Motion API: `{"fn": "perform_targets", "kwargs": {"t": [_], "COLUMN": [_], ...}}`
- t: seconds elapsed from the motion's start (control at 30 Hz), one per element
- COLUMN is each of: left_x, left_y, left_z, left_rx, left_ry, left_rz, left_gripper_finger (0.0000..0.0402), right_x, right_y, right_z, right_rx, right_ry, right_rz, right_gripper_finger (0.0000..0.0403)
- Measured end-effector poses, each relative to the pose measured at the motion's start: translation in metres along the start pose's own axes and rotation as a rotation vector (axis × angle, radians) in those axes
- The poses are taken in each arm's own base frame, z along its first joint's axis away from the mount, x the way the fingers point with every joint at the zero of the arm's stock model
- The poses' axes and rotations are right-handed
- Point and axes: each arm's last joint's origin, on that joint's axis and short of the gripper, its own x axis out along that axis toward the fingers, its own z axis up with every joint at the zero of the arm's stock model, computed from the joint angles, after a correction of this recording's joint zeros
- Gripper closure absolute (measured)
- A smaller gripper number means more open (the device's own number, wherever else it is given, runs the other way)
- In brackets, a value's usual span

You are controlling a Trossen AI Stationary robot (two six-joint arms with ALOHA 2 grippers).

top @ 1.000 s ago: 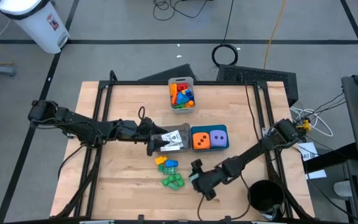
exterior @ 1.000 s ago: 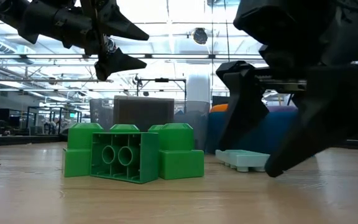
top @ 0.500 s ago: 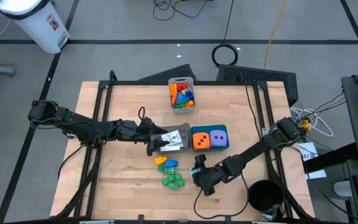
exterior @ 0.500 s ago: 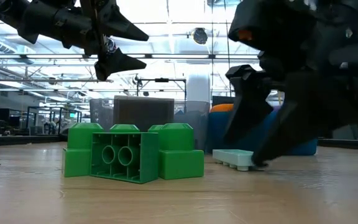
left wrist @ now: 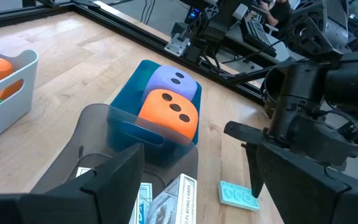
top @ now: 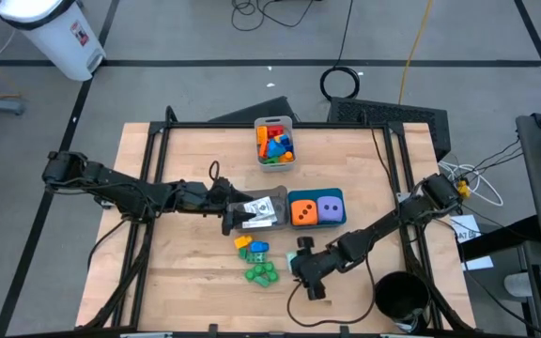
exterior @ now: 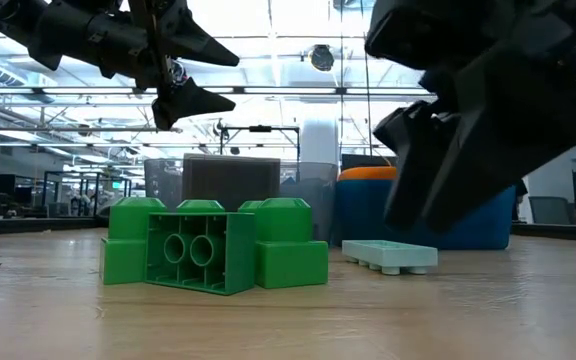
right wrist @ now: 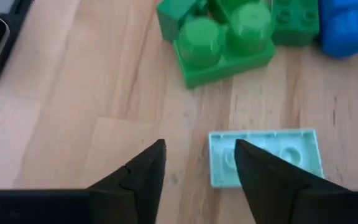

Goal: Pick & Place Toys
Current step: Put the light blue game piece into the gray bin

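My right gripper [top: 301, 259] is open and empty, low over the near middle of the table. It hangs just above a pale teal flat plate [right wrist: 267, 155] that lies flat on the wood [exterior: 388, 255]; one finger [right wrist: 248, 163] stands over the plate's end. Green bricks [right wrist: 219, 37] lie just beyond it [top: 261, 273], with blue and yellow bricks [top: 250, 247] behind. My left gripper [top: 233, 217] is open and empty, hovering over a grey bin [top: 263, 210] that holds boxes of playing cards [left wrist: 166, 196]. An orange die [left wrist: 168, 112] and a purple die [left wrist: 174, 84] sit in a teal bin [top: 316, 210].
A pale grey bin [top: 275, 143] full of bright bricks stands at the table's far middle. A black cup-like holder [top: 399, 296] sits at the near right corner. Bare wood lies left of the bricks and along the near edge.
My right gripper has risen from the table beside the pale teal plate and turned a little. In the low view its fingers no longer reach down to the wood. The plate and the green bricks have stayed where they were.
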Motion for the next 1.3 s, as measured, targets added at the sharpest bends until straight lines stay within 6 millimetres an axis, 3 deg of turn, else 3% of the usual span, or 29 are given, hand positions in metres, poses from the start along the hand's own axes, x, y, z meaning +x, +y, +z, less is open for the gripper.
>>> {"fn": "perform_targets", "kwargs": {"t": [0.23,0.43,0.63,0.8,0.97,1.2,1.3], "left_x": [0.000,0.000,0.000,0.000,0.000,0.000,0.000], "left_y": [0.000,0.000,0.000,0.000,0.000,0.000,0.000], "left_z": [0.000,0.000,0.000,0.000,0.000,0.000,0.000], "left_rx": [0.003,0.002,0.003,0.003,0.002,0.003,0.003], "left_ry": [0.000,0.000,0.000,0.000,0.000,0.000,0.000], "left_rz": [0.000,0.001,0.000,0.001,0.001,0.001,0.001], "left_gripper_finger": [0.0082,0.0082,0.0082,0.0082,0.0082,0.0082,0.0082], "right_x": [-0.001,-0.003,-0.016,-0.020,-0.013,-0.001,-0.001], "right_y": [-0.002,-0.011,-0.011,-0.009,0.001,0.005,0.005], "right_z": [-0.010,-0.019,-0.015,-0.003,0.009,0.005,0.004], "right_rx": [-0.003,0.019,0.013,-0.030,-0.153,-0.399,-0.424], "right_ry": [0.123,0.225,0.214,0.100,-0.056,-0.067,-0.056], "right_rz": [0.035,-0.062,-0.062,-0.051,0.006,0.009,0.011], "right_gripper_finger": [0.0279,0.0318,0.0362,0.0381,0.0343,0.0228,0.0190]}}
